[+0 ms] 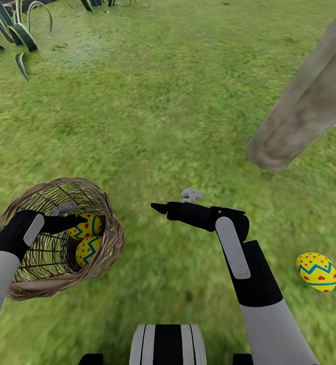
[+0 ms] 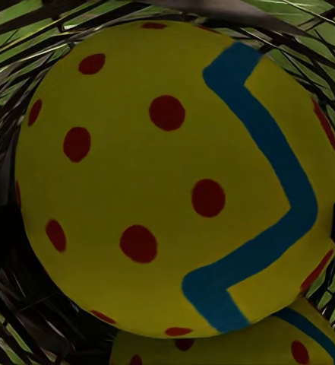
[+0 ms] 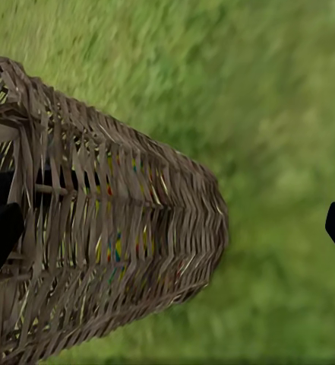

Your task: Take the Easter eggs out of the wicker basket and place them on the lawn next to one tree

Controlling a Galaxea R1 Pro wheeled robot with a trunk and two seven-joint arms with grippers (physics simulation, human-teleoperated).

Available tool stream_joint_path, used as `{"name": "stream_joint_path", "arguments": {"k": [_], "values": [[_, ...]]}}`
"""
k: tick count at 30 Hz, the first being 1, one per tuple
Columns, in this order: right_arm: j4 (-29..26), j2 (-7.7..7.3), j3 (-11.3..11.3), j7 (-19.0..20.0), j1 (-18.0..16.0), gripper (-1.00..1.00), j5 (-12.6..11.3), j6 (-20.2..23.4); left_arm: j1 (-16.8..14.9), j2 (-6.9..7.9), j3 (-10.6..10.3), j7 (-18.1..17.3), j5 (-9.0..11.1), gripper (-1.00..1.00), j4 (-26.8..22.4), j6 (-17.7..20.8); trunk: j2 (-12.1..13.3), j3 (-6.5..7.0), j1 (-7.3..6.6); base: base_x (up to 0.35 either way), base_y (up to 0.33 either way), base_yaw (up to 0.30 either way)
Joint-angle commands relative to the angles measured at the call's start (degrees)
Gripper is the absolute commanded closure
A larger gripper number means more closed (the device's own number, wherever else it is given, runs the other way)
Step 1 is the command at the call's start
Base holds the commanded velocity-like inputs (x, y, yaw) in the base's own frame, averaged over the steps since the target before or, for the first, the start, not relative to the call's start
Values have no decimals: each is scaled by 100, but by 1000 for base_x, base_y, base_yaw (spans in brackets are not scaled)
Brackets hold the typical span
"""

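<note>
The left gripper (image 1: pixel 79 221) reaches into the wicker basket (image 1: pixel 109 243), its fingers hidden, grip unclear; the left wrist view shows an egg (image 2: pixel 175 175) close up, a second (image 2: pixel 235 346) below. The right gripper's (image 1: pixel 160 208) fingers spread wide. A third egg (image 1: pixel 316 272) lies on the lawn (image 1: pixel 153 116) near the tree (image 1: pixel 305 111).

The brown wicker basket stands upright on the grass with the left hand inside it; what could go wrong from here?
1. The brown wicker basket stands upright, and pulling the upper yellow dotted egg out may roll the lower yellow egg about inside it.
2. The left hand is very near that upper egg; whether it grips is unclear, so the egg might slip.
3. The third yellow egg lies apart from the grey-brown tree trunk, perhaps too far.
</note>
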Motion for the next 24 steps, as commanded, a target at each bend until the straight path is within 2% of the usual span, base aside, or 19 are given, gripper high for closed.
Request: {"name": "stream_joint_path", "arguments": {"k": [1,3,4,24], "values": [[-3,2,-3,13,-3,-100,15,24,5,2,5,-7,-257,-100,-1,-5,-1,-4,0,0,0,0],[-3,2,-3,13,-3,-100,15,24,8,2,5,-4,-254,-100,-6,-7,-1,-4,0,0,0,0],[-3,2,-3,13,-3,-100,15,24,9,1,5,-3,-255,100,-6,-8,-1,-4,0,0,0,0],[-3,-1,-3,13,6,-100,15,24,10,2,5,-5,-256,100,-27,0,-1,-4,0,0,0,0]]}}
